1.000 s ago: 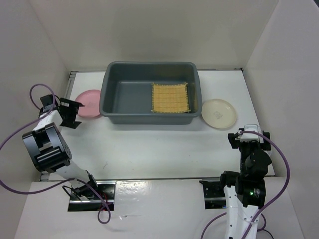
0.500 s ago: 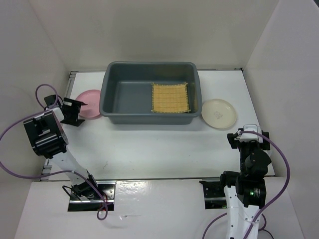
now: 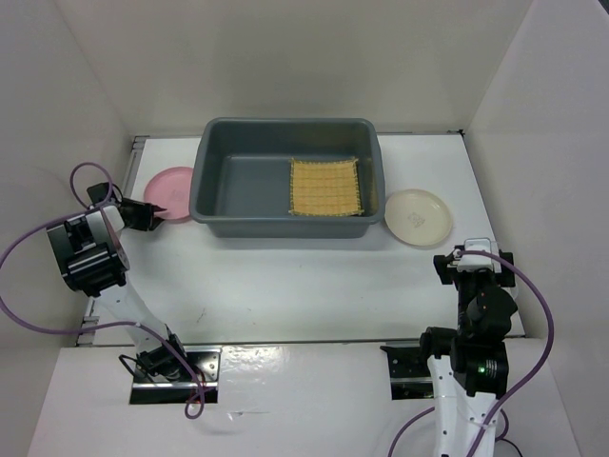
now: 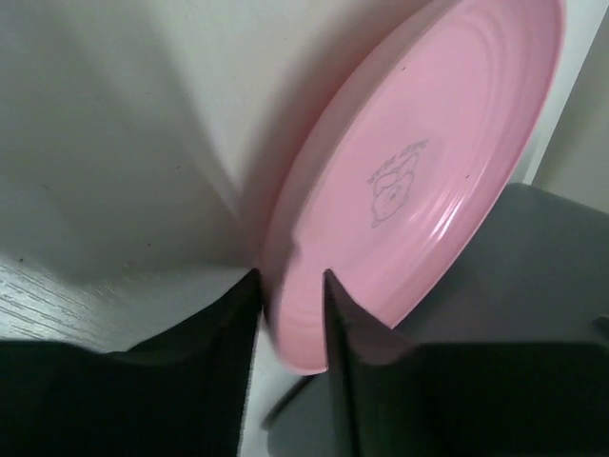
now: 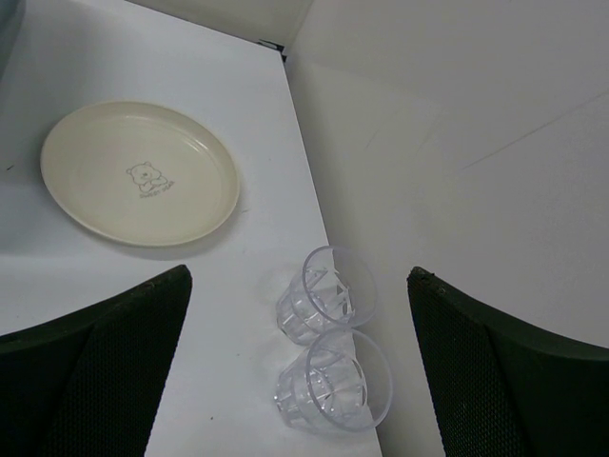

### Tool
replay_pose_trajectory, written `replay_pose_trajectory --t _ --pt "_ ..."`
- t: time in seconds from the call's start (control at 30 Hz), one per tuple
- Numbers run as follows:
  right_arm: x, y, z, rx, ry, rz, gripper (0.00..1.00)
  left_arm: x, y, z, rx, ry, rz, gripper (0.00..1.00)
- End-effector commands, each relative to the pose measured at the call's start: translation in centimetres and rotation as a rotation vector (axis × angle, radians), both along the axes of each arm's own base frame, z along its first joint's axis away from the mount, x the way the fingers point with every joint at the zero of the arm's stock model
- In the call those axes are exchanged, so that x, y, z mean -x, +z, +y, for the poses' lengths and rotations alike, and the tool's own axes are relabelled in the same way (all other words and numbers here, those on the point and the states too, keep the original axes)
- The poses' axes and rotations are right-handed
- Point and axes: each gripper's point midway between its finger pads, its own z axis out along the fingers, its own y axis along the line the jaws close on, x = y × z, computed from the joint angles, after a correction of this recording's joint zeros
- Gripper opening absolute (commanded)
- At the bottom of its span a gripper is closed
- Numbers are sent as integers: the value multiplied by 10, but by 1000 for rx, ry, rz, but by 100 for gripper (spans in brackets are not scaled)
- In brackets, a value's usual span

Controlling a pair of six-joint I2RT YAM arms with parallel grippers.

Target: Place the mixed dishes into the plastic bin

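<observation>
We find no word, number or brand that can be read. The cream plate (image 5: 139, 173) carries a small printed bear (image 5: 145, 174) near its middle, with a short line of lettering under it that is too small for us to make out. The pink plate (image 4: 419, 190) shows a like faint figure (image 4: 392, 183) with marks beside it, blurred and tilted, which we cannot read either.
</observation>
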Motion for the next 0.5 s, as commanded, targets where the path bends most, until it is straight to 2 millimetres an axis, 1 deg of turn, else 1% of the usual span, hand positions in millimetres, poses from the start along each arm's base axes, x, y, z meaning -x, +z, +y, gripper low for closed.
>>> replay_pose_trajectory --t 0.0,0.03,0.1,0.13,0.17,0.2,0.23,0.27,0.3,0.33,0.37,0.4,0.43,0.47 --pt "0 16 1 -4 1 -77 99 -3 -1 0 3 -2 -23 37" --pt "0 16 1 -4 1 -77 99 -3 -1 0 3 -2 -23 27" --pt "0 16 1 -4 1 -77 99 -1 -2 -2 14 -7 -18 15" --pt "0 16 1 -4 1 -77 99 0 0 -3 17 -7 -14 5" --pt "-1 16 3 -4 10 -77 99 3 -1 0 21 2 -6 1" --pt "0 16 1 -4 1 -77 99 6 2 -2 23 2 -3 0" --pt "0 16 1 -4 1 -77 99 10 9 4 5 24 -5 0" --pt "0 16 1 -4 1 -77 99 11 15 6 -8 31 -8 0" --pt "0 16 1 -4 1 -77 99 20 14 11 -12 70 25 0" --pt "1 17 1 -3 1 -86 99 21 28 13 -36 80 8 0" --pt "1 17 1 -3 1 -86 99 24 34 19 -50 99 7 0" --pt "1 17 1 -3 1 -86 99 23 44 21 -61 114 -4 0" --pt "1 20 1 -2 1 -95 99 23 60 21 -68 124 -32 0" --pt "1 20 1 -2 1 -95 99 24 67 20 -64 133 -41 0"
